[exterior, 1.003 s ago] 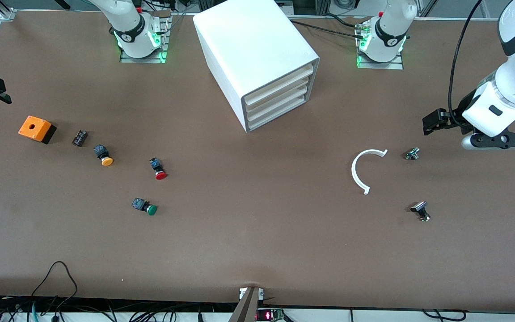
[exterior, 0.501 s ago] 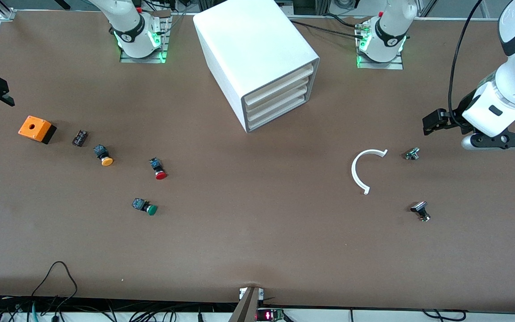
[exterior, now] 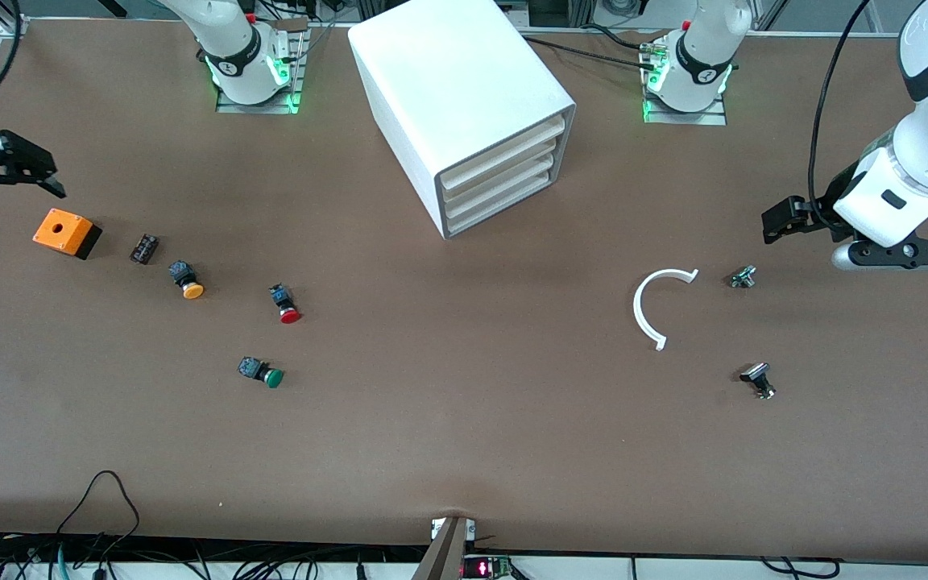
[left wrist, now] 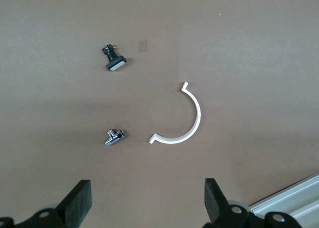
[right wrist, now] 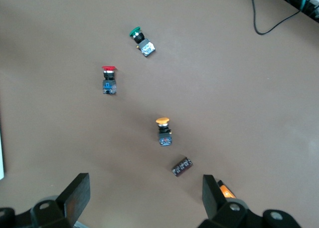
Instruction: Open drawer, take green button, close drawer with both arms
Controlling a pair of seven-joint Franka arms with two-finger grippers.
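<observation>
The white cabinet (exterior: 464,97) stands between the two arm bases with all three drawers shut; the drawer (exterior: 503,202) is the lowest one. The green-capped button (exterior: 265,374) lies on its side on the table toward the right arm's end, nearer the camera than the red-capped one, and the right wrist view also shows this button (right wrist: 140,40). My right gripper (exterior: 22,208) hangs open and empty over that end of the table beside the orange box; the right gripper (right wrist: 144,195) holds nothing. My left gripper (exterior: 772,224) waits open and empty over the other end, its left gripper (left wrist: 147,200) fingers wide apart.
An orange box (exterior: 67,232), a small black component (exterior: 143,248), an orange-capped button (exterior: 188,282) and a red-capped button (exterior: 285,304) lie near the green one. A white C-shaped piece (exterior: 653,306) and two small metal parts (exterior: 743,277) (exterior: 758,380) lie under the left arm.
My right gripper has moved in from the table's end toward the middle and shows more fully. The left arm and all objects have stayed where they were.
</observation>
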